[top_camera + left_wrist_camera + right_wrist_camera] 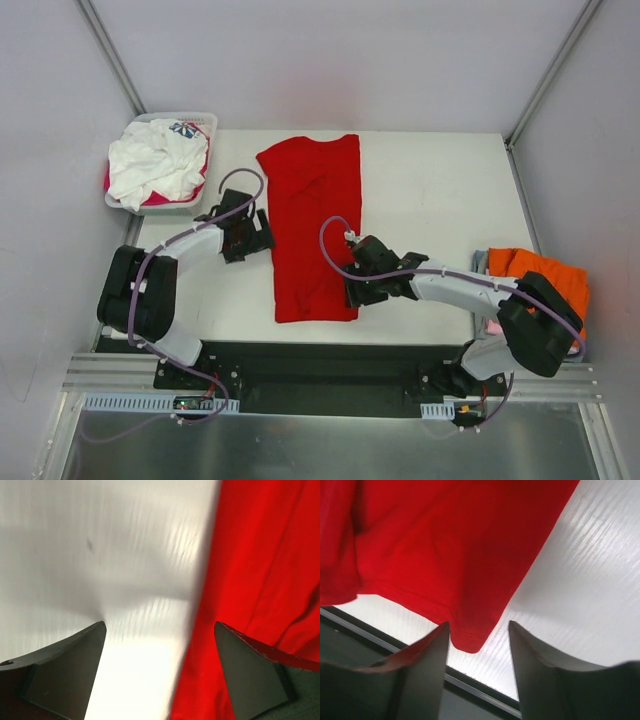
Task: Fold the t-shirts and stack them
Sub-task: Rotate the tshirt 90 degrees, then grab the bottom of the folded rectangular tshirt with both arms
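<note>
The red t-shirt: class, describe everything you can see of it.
The red t-shirt is plain bright red soft cloth, lying flat on the white table as a long, lightly creased strip, seemingly folded lengthwise, wider at its far end. The open left gripper straddles its left edge; the closing right gripper straddles its near right hemmed corner. Whether either touches it is unclear.

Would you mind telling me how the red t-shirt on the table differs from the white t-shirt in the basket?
The red t-shirt lies flat, folded into a long strip on the table; the white t-shirt is crumpled in the basket. The red one is plain; the white one carries a blue-red print. Both are soft cloth.
</note>
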`<state>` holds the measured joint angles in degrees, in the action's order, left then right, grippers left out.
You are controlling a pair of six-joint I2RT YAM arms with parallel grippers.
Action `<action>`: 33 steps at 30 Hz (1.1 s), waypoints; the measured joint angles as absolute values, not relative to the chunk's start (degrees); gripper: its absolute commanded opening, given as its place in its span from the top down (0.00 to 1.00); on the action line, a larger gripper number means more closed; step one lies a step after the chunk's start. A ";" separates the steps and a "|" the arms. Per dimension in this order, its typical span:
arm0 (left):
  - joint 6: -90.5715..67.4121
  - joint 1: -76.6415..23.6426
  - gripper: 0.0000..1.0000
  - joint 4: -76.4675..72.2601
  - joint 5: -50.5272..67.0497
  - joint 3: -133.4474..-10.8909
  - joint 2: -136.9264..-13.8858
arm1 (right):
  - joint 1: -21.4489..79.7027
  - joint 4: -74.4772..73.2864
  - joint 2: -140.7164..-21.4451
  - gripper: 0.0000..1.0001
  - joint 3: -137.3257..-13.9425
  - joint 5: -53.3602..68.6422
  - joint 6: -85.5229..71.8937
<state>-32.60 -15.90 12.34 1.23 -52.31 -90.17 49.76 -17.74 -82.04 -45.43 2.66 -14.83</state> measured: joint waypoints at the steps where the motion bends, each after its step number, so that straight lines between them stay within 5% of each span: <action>1: -33.01 -16.27 0.10 12.51 1.23 -50.24 -89.43 | 50.04 -17.74 -82.35 0.53 -45.04 2.66 -14.87; 11: -36.67 -20.67 0.11 9.30 4.49 -38.33 -77.49 | 50.78 -15.70 -84.25 0.99 -42.17 2.55 -15.77; 21: -40.97 -22.81 0.17 3.90 5.82 -28.84 -69.89 | 50.78 -12.36 -82.59 0.99 -39.20 1.93 -18.20; 29: -46.00 -25.58 0.44 0.95 8.88 -21.71 -63.68 | 50.81 -12.10 -82.61 0.99 -39.18 1.30 -20.12; 33: -49.06 -26.76 0.45 0.21 9.78 -19.31 -62.24 | 50.87 -11.94 -82.61 0.99 -39.18 0.75 -20.60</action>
